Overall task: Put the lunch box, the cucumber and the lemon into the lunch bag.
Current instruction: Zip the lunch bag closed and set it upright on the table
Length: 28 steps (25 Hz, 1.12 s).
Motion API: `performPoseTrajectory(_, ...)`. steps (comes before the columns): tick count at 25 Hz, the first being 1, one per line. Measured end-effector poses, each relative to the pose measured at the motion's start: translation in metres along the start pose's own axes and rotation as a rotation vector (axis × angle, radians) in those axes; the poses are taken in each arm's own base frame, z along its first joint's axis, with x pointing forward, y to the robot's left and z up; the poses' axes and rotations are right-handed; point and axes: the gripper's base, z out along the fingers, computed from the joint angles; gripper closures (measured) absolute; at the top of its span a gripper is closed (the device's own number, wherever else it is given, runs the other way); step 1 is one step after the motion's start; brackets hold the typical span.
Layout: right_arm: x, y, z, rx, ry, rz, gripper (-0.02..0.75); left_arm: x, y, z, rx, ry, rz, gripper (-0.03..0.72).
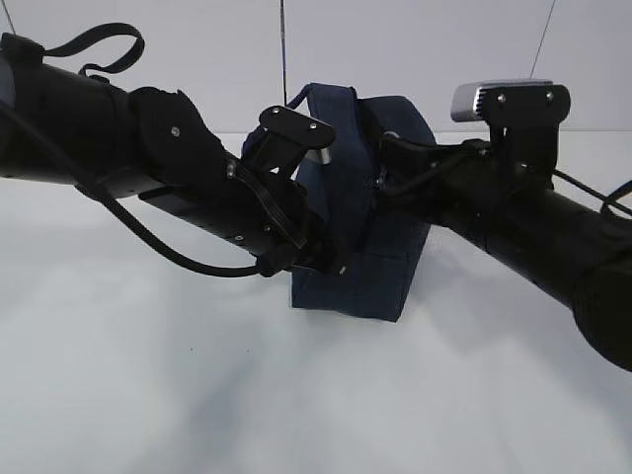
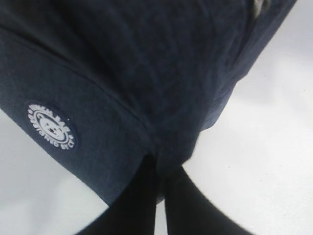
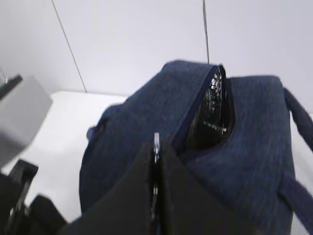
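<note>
White table, pale wall; both tools pinched on lunch bag.

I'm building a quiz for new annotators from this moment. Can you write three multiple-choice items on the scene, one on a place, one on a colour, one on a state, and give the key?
1. Where does the lunch bag stand?
A. between the two arms
B. left of both arms
C. on top of the right arm

2. What colour is the round logo on the bag?
A. red
B. white
C. yellow

3. In the right wrist view, how is the bag's top opening?
A. zipped fully shut
B. parted in a narrow gap
C. folded wide open and flat

Key:
1 A, the exterior view shows an arm reaching in from each side.
2 B, the left wrist view shows it white on navy.
3 B, a dark slit shows between the fabric edges, above the right gripper shut on a silver zipper pull.
</note>
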Motion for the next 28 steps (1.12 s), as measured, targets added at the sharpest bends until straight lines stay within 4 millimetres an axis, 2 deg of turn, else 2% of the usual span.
performPoseTrajectory(11, -0.024, 0.001, 0.017, 0.025, -0.038, 0.025, 0.721, 0.000, 0.000, 0.000, 0.003, 0.005, 0.000, 0.693)
performPoseTrajectory(17, -0.025, -0.007, 0.017, 0.063, -0.034, 0.047, 0.721, 0.000, 0.000, 0.000, 0.004, 0.005, -0.002, 0.693)
performPoseTrajectory(28, -0.030, -0.010, 0.021, 0.116, -0.018, 0.120, 0.720, 0.001, -0.001, 0.000, 0.008, 0.011, -0.002, 0.694)
